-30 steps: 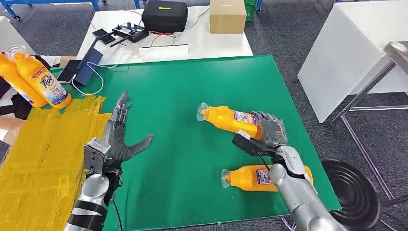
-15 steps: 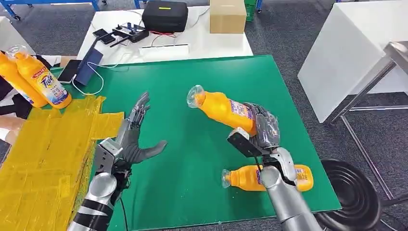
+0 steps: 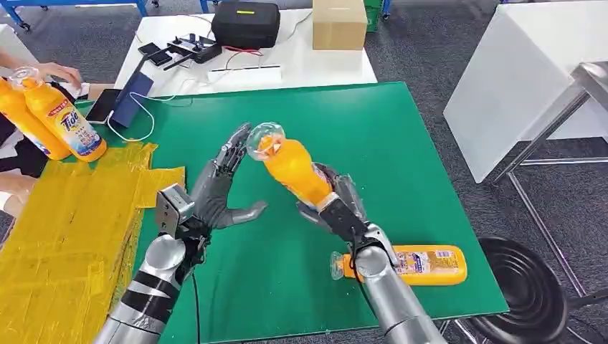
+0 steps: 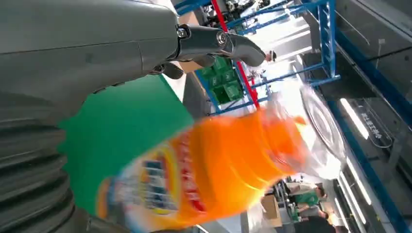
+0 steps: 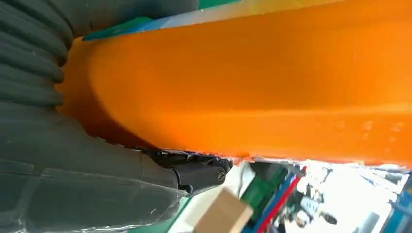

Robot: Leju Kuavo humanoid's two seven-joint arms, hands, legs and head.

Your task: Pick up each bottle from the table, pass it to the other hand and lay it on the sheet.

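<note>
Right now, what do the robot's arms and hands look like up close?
Both arms are shiny silver tubes; the left arm has dark bands and a thin black cable alongside. Each ends in a dark grey robot hand, left and right, with slim jointed fingers, a thick thumb, a ribbed grey cover and a boxy grey wrist block.
</note>
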